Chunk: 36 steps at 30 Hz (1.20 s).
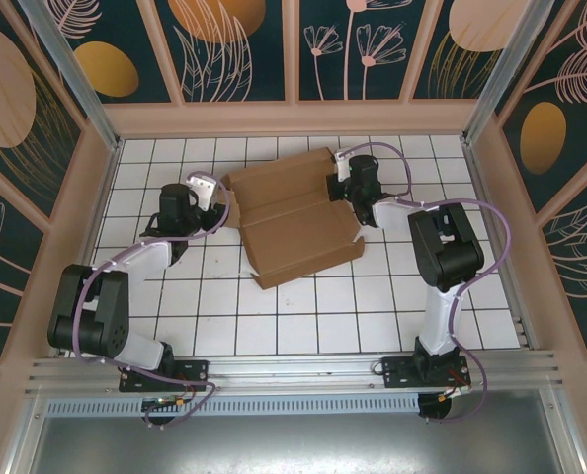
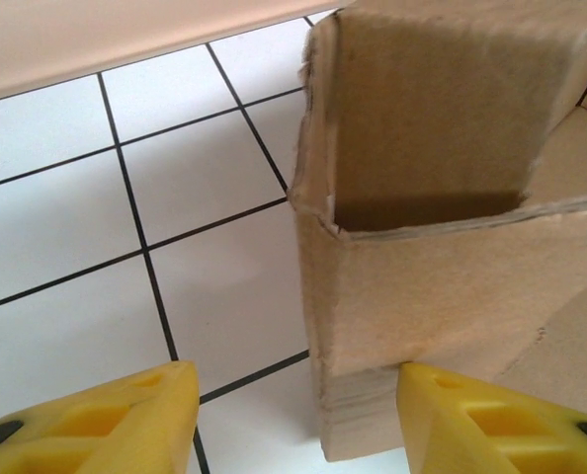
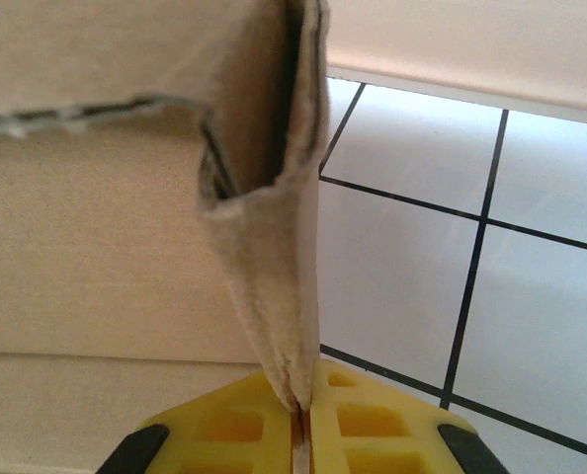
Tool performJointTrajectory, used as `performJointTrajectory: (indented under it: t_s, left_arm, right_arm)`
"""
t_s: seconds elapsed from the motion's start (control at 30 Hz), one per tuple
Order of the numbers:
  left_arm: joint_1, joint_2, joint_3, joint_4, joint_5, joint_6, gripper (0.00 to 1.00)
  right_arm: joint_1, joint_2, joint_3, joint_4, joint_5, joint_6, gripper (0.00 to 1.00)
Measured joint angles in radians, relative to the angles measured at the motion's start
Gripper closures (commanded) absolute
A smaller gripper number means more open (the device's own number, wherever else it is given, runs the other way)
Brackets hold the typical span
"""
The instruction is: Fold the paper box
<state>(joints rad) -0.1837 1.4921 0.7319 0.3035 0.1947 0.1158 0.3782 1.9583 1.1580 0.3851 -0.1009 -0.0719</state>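
Observation:
The paper box (image 1: pixel 293 222), brown corrugated cardboard, lies partly folded on the tiled table between both arms, its side flaps raised. My left gripper (image 1: pixel 217 202) is at the box's left edge. In the left wrist view the gripper (image 2: pixel 295 395) stands open: an upright folded wall of the box (image 2: pixel 442 276) rests against the right finger, and a wide gap separates it from the left finger. My right gripper (image 1: pixel 345 193) is at the box's right edge. In the right wrist view this gripper (image 3: pixel 303 410) is shut on a doubled-over flap (image 3: pixel 274 247) of the box.
White tiles with black lines cover the table (image 1: pixel 274 316). A beige wall (image 1: pixel 293 118) runs just behind the box, with side walls left and right. A metal rail (image 1: pixel 293 370) carries the arm bases at the near edge.

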Motion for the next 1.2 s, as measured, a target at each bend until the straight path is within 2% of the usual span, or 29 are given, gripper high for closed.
performJointTrajectory:
  t_s: [0.2,0.57,0.83,1.03,1.2]
  left_arm:
    - [0.0,0.04,0.022,0.021,0.044,-0.001,0.4]
    - [-0.001,0.114,0.083,0.047,0.067,0.012,0.41]
    - [-0.003,0.12,0.087,0.072,0.063,0.012,0.47]
    - [-0.019,0.12,0.086,0.12,0.053,0.018,0.58]
    - [-0.038,0.12,0.064,0.163,0.016,0.018,0.56]
  right_arm:
    - [0.0,0.014,0.027,-0.02,-0.024,0.0,0.9]
    - [0.0,0.021,0.031,-0.024,-0.063,-0.008,0.89]
    - [0.001,0.021,0.032,-0.027,-0.071,-0.023,0.89]
    - [0.005,0.021,0.031,-0.03,-0.077,-0.024,0.89]
    - [0.008,0.021,0.032,-0.032,-0.077,-0.024,0.9]
